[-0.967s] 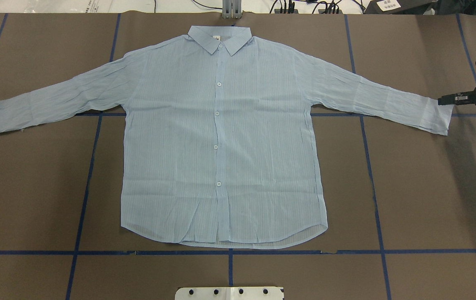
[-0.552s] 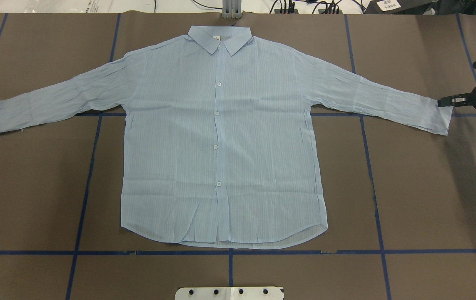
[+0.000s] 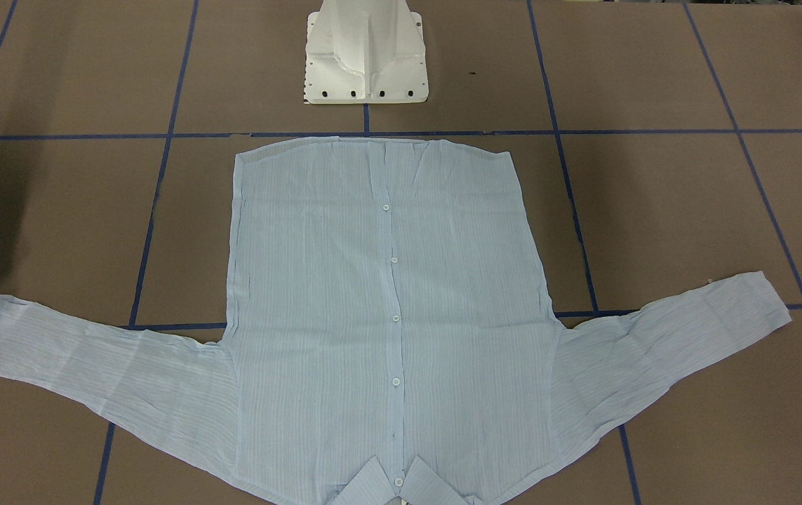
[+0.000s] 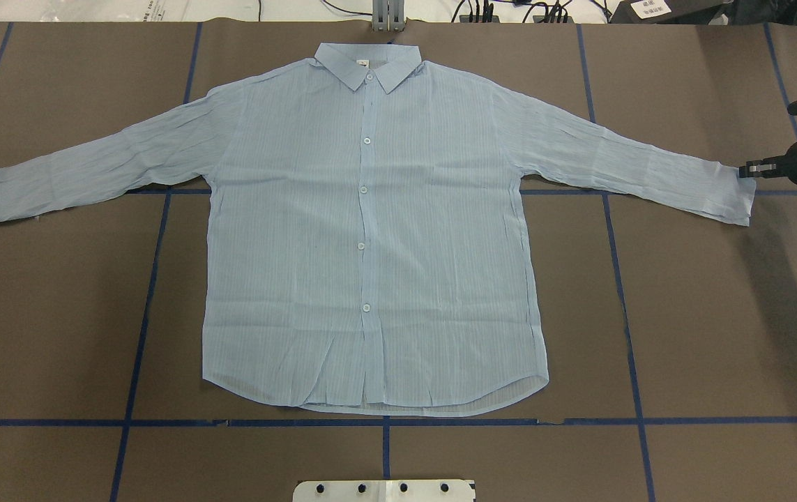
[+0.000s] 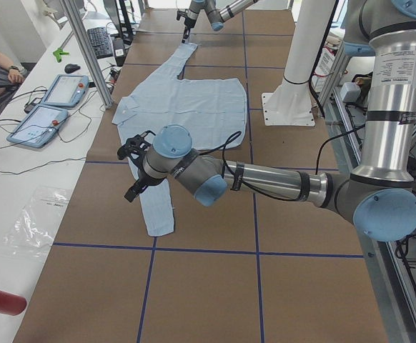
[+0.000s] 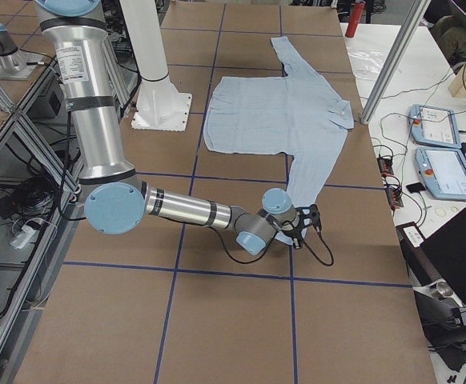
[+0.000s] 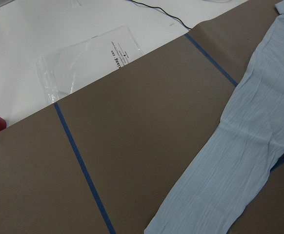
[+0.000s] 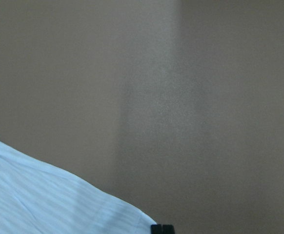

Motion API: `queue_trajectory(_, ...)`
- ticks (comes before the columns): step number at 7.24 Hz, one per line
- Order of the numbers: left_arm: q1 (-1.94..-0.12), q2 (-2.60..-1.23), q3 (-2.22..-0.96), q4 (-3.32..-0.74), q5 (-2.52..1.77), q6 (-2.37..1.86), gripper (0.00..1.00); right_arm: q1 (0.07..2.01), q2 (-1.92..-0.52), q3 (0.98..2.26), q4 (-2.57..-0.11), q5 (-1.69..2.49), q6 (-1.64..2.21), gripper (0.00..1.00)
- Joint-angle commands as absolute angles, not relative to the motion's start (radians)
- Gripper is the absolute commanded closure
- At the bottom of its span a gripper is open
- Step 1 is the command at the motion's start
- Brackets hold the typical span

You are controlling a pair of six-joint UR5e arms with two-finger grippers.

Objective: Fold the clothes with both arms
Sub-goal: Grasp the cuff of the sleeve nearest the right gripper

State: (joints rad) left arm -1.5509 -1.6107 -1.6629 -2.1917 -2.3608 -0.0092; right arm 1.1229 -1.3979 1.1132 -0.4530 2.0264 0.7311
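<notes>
We see the shirt (image 4: 370,244) spread flat, buttons up, across the middle of the bench (image 4: 705,335). Its collar lies at the far edge and its sleeves reach toward both ends. The right gripper (image 4: 747,170) pinches the far corner of the cuff at the right end. The left gripper (image 5: 133,187) hangs over the other sleeve; we cannot tell how its jaws stand.

Overhead and front cameras face each other above the shirt (image 4: 370,230), which both side cameras also see.

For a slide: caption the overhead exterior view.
Buttoned pale-blue striped shirt lies flat, sleeves spread, on brown table; right gripper at one cuff.
</notes>
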Motion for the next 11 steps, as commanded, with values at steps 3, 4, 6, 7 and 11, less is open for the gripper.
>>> queue_trajectory(3,-1.552,-1.611,-1.663,-2.192,-2.361,-0.009,0.00,1.134,-1.391,1.265,-0.471,2.025,0.864,1.00)
queue_trajectory(4,-1.551,-1.609,-1.663,-2.192,-2.361,-0.009,0.00,1.134,-1.391,1.331,-0.471,1.991,0.944,1.00)
queue_trajectory(6,-1.551,-1.609,-1.661,-2.192,-2.361,-0.009,0.00,1.100,-1.375,1.478,-0.600,1.902,1.058,1.00)
queue_trajectory(7,-1.551,-1.609,-1.661,-2.192,-2.361,-0.011,0.00,1.050,-1.340,1.593,-0.771,1.813,1.159,1.00)
queue_trajectory(11,-1.551,-1.609,-1.663,-2.192,-2.361,-0.014,0.00,0.727,-0.891,1.635,-1.418,1.364,1.541,1.00)
